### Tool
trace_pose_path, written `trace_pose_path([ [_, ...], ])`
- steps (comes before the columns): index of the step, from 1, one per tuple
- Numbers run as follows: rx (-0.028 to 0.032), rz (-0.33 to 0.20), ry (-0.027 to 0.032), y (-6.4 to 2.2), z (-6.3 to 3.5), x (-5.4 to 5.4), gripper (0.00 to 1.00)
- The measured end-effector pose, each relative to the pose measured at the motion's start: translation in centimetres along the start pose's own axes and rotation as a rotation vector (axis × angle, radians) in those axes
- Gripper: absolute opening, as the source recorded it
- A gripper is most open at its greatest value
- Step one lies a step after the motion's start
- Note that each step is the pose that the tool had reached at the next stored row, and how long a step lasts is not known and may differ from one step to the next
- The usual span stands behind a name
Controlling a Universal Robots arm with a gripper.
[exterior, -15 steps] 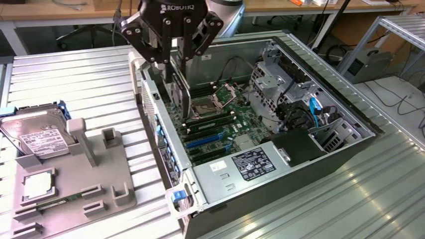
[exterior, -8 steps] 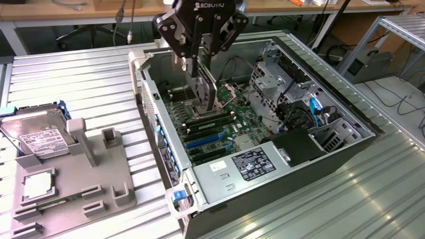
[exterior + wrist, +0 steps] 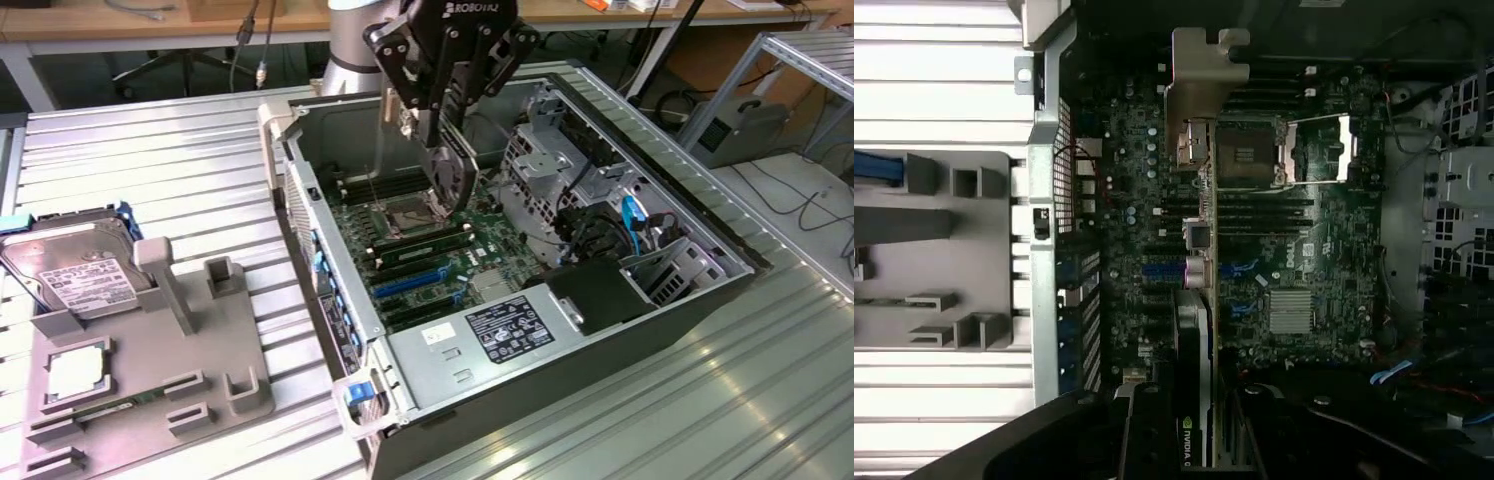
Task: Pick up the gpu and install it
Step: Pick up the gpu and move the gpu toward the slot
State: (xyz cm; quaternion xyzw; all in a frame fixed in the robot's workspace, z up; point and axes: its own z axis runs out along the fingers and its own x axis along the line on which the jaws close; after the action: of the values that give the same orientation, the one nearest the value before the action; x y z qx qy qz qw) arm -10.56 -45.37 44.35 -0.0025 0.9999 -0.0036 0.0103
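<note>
The gpu [image 3: 461,178] is a thin dark card hanging on edge, with a silver bracket [image 3: 398,112] at one end. My gripper [image 3: 445,140] is shut on its upper edge and holds it over the open computer case [image 3: 296,190]. The card hangs above the motherboard [image 3: 447,245], near the processor socket and short of the blue slots [image 3: 407,283]. In the wrist view the gpu [image 3: 1194,330] is seen edge-on, running from the gripper [image 3: 1194,415] out to the bracket [image 3: 1206,80], with the blue slots [image 3: 1152,275] below it.
A grey parts fixture [image 3: 180,340] lies at the exterior view's left, holding a silver hard drive [image 3: 80,270] and a processor [image 3: 74,372]. Inside the case are a drive cage [image 3: 547,165], blue cables [image 3: 638,222] and a black shroud [image 3: 601,295]. The table is ribbed metal.
</note>
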Motion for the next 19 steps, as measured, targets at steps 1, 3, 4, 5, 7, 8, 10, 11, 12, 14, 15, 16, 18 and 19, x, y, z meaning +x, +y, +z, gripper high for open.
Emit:
trace_pose_path([
  [1,0.0000,0.000,0.0000,0.02,0.02,-0.7,0.27],
  [3,0.0000,-0.002,0.0000,0.05,0.04,-2.2,0.27],
  [4,-0.0001,-0.002,0.0000,0.05,0.06,-2.8,0.27],
  [5,-0.0001,-0.002,-0.0001,0.06,0.07,-3.2,0.27],
  [7,-0.0001,-0.003,-0.0001,0.07,0.08,-4.1,0.27],
  [8,-0.0001,-0.003,0.0000,0.08,0.10,-4.8,0.27],
  [10,-0.0002,-0.004,-0.0001,0.10,0.13,-6.1,0.27],
  [11,-0.0002,-0.005,0.0000,0.11,0.14,-6.7,0.27],
  [12,-0.0003,-0.005,-0.0001,0.12,0.15,-7.3,0.27],
  [14,-0.0003,-0.006,-0.0001,0.13,0.17,-8.3,0.27],
  [15,-0.0003,-0.006,-0.0001,0.14,0.18,-8.7,0.27],
  [16,-0.0002,-0.007,-0.0001,0.14,0.18,-9.0,0.27],
  [18,-0.0003,-0.007,0.0000,0.16,0.20,-9.8,0.27],
  [19,-0.0003,-0.008,-0.0001,0.16,0.21,-10.4,0.27],
])
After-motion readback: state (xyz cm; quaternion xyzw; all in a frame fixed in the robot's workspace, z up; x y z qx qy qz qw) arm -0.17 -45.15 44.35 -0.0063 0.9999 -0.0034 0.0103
